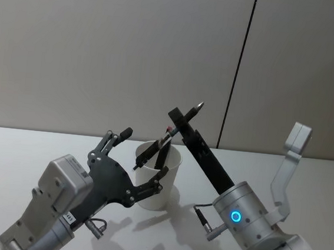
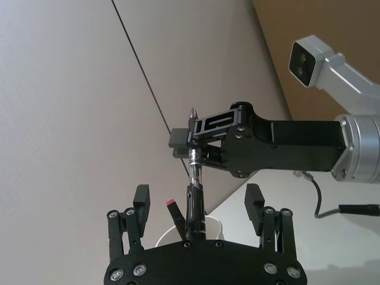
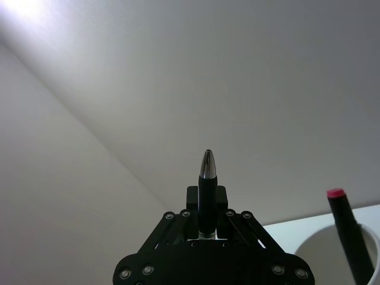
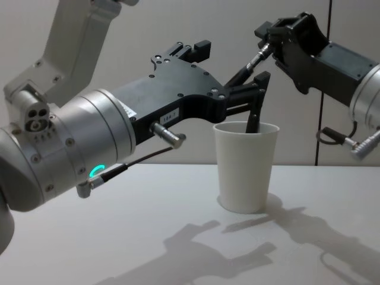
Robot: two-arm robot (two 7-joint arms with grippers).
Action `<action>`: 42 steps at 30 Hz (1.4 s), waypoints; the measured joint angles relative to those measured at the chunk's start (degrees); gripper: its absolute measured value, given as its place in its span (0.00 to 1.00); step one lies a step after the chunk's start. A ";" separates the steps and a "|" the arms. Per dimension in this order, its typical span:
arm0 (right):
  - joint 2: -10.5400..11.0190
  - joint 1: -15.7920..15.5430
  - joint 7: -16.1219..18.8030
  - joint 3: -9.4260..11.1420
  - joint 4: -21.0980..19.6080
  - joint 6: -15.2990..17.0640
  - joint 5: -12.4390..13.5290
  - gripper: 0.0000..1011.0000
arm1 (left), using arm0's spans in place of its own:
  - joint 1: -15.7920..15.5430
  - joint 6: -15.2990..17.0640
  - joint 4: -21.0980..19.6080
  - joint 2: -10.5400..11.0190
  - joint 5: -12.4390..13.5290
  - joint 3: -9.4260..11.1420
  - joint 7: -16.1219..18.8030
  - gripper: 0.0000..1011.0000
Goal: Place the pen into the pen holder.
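- My right gripper (image 1: 179,119) is clamped on the pen (image 1: 187,116), up above the cup's rim and a little to its right.
- The pen slants: its silver tip (image 3: 206,164) points up past my fingers, and its lower end reaches down toward the mouth of the cup (image 4: 246,166).
- The cup stands upright on the white table (image 1: 29,147), with a red-tipped marker (image 3: 344,228) leaning inside.
- My left gripper (image 1: 143,161) hovers with fingers spread on either side of the cup's rim, gripping nothing.
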 joint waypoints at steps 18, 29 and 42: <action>2.53 2.79 -6.88 -2.21 0.11 -9.84 -14.04 0.15 | 0.00 0.00 0.00 0.00 0.00 0.00 0.00 0.99; 2.30 6.35 -12.63 -4.21 4.24 -17.27 -25.83 0.15 | 0.00 0.00 0.00 0.00 0.00 0.00 0.00 0.99; 1.01 9.22 -14.37 -5.87 8.54 -21.47 -32.22 0.15 | 0.00 0.00 -0.01 0.00 0.00 0.00 0.00 0.99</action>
